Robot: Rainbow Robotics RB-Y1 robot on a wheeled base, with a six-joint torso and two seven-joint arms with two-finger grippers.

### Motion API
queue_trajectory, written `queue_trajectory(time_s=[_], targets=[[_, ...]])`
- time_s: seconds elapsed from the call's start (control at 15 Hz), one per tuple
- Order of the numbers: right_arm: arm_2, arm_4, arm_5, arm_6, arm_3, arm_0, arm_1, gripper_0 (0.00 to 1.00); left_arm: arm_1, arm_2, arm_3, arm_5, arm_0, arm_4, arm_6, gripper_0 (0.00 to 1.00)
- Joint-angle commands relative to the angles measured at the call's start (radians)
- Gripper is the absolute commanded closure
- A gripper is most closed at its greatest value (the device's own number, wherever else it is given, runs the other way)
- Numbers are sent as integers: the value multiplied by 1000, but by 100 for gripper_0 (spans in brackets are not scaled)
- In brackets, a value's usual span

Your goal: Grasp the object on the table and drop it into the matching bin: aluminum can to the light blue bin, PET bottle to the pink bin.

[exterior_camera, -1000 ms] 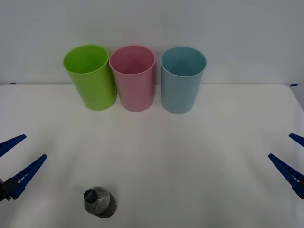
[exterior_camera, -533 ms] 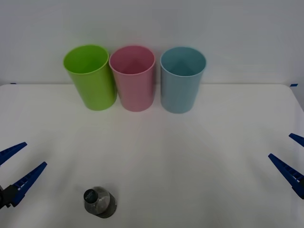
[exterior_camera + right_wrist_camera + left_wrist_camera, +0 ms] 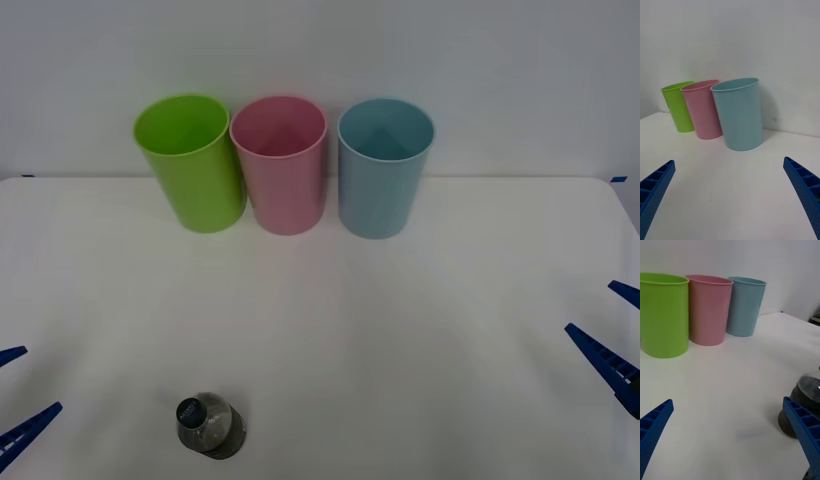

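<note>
The PET bottle [image 3: 208,425], small and clear with a black cap and a dark lower band, stands upright on the white table [image 3: 400,330] near its front left. In the left wrist view the PET bottle [image 3: 805,401] sits partly behind one blue finger. My left gripper [image 3: 15,392] is open at the front-left edge, to the left of the bottle and apart from it. My right gripper [image 3: 612,325] hangs open at the right edge, empty. The pink bin [image 3: 280,165] stands at the back between a lime green cup and the light blue bin [image 3: 383,168].
The lime green cup [image 3: 192,162] stands at the left end of the row, touching the pink bin. A white wall rises right behind the cups. Bare tabletop lies between the bottle and the row.
My left gripper has drawn back and down toward the table's near-left corner, still open. The bottle, the cups and the right gripper have not moved.
</note>
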Motion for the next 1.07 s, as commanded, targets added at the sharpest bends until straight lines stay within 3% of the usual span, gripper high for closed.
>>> queue_trajectory(time_s=[0.07, 0.4, 1.07], targets=[[0, 0, 0, 0, 0, 0, 0, 0, 53, -42, 85, -41, -11, 0, -81, 0], [0, 0, 0, 0, 0, 0, 0, 0, 122, -142, 168, -109, -21, -1, -174, 0], [0, 0, 0, 0, 0, 0, 0, 0, 82, -300, 170, -109, -82, -32, -227, 0]])
